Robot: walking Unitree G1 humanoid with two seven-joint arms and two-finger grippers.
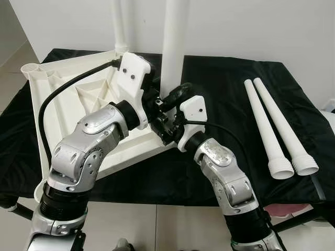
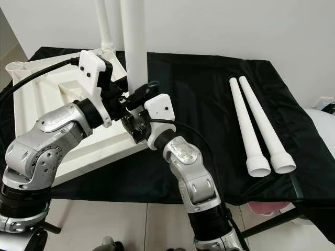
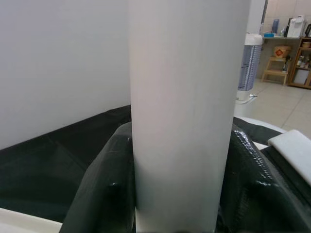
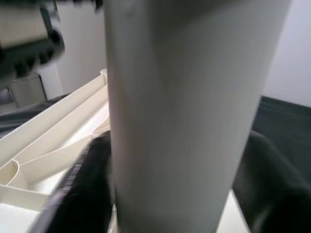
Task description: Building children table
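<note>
An upturned white table top (image 1: 57, 99) lies on the black-covered table. A thick white leg (image 1: 172, 47) stands upright at the top's near right corner. My left gripper (image 1: 155, 99) and right gripper (image 1: 175, 97) are both shut on the lower part of this leg, from opposite sides. In the left wrist view the leg (image 3: 180, 116) stands between black fingers (image 3: 104, 189). The right wrist view has the leg (image 4: 189, 116) between blurred fingers (image 4: 87, 189). A thinner leg (image 1: 119, 26) stands at the far corner. The held leg's foot is hidden by the grippers.
Two loose white legs (image 1: 269, 130) lie side by side on the black cloth (image 1: 225, 89) at the right, wide ends toward me. An open round socket (image 1: 30, 68) sits at the table top's left corner. A white wall rises behind the table.
</note>
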